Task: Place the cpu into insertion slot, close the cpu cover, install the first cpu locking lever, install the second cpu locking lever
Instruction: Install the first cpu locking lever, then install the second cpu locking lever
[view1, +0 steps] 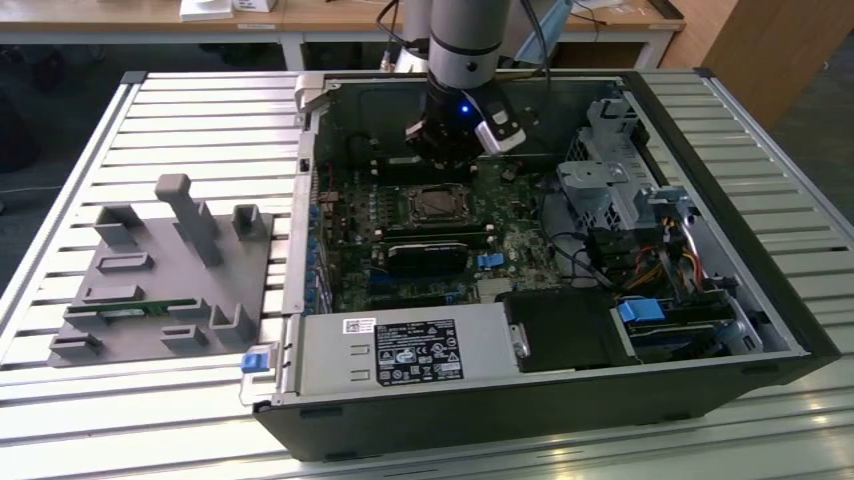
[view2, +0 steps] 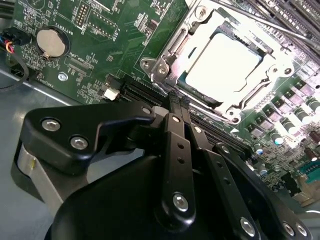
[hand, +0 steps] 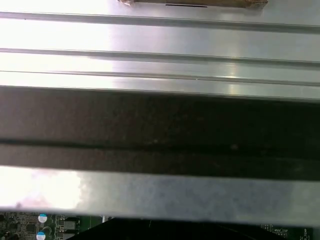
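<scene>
Hovering beside the cpu cover (view2: 227, 62), jaws closed and empty, cpu (view2: 222, 60) seated, second wrist view.

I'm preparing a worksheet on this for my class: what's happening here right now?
A robot arm is working inside an open computer case. Its claw, fingers together and holding nothing, hovers beside the insertion slot. The cpu already sits in the slot, and the cpu cover lies closed around it. A grey parts fixture stands on the exterior view's left.
</scene>
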